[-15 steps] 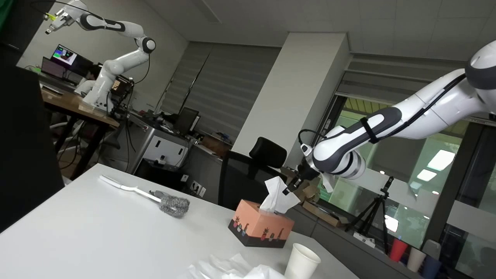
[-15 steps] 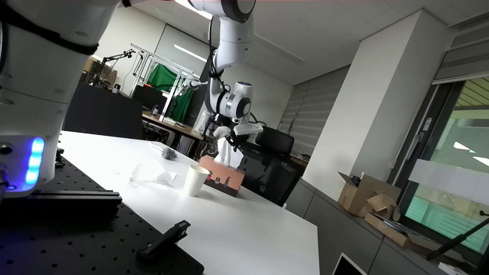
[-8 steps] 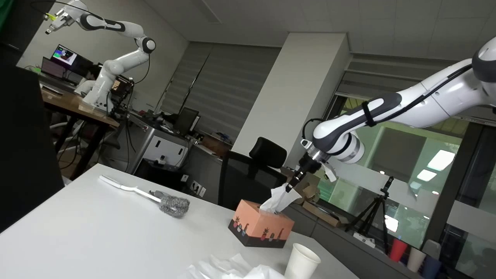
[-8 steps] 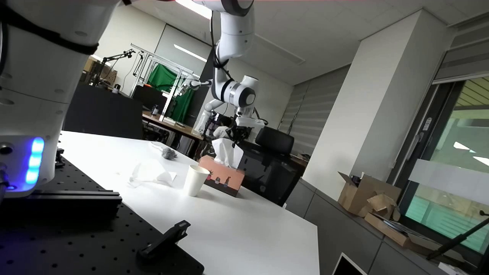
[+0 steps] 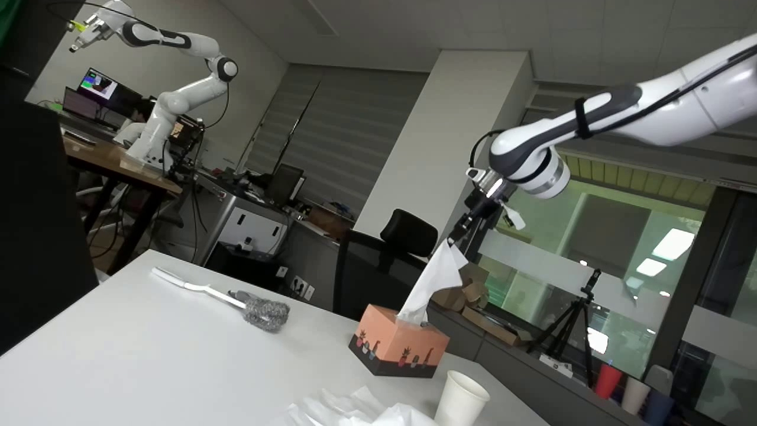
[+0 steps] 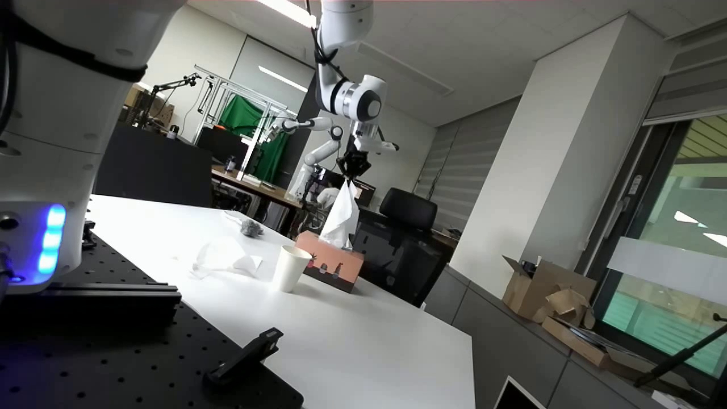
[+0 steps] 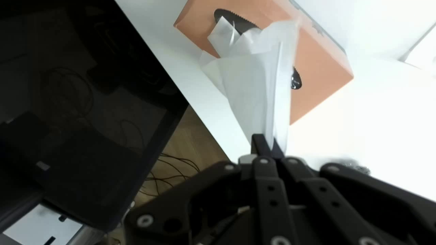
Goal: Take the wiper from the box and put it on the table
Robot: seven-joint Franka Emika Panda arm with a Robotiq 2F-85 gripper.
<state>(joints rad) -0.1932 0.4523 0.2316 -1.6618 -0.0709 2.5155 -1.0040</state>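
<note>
Tissue (image 5: 437, 277) found pinched at its upper corner between the pressed-together fingertips (image 7: 259, 144) of the Robotiq gripper (image 7: 270, 145). The tissue hangs stretched above the orange tissue box (image 5: 396, 344); in an exterior view it leans from seven o'clock at the bottom to one o'clock at the top. Its lower end shows at the box's slot (image 7: 239, 20) (whether any of it sits inside cannot be determined). The box stands upright on the white table (image 5: 177, 355), near the edge, its dark lower band printed with potted plants. The Panda arm (image 5: 627, 112) extends into that view from two o'clock, its gripper angled downward between seven and eight. Dial centred on the box, same view: a paper cup (image 5: 462, 399) stands between four and five o'clock; a crumpled white sheet (image 5: 355, 409) lies at seven; a white-handled brush (image 5: 254, 309) with a grey head lies between nine and ten, well apart, its handle toward ten; a mesh-backed office chair (image 5: 378, 272) stands beyond the table edge between eleven and twelve. In the background, at ten o'clock of the view, another robot arm (image 5: 177, 102) is mounted on a wooden-topped desk (image 5: 97, 158). In an exterior view, a black perforated plate (image 6: 125, 363) occupies eight o'clock, the blue-lit robot base (image 6: 34, 241) nine.
</note>
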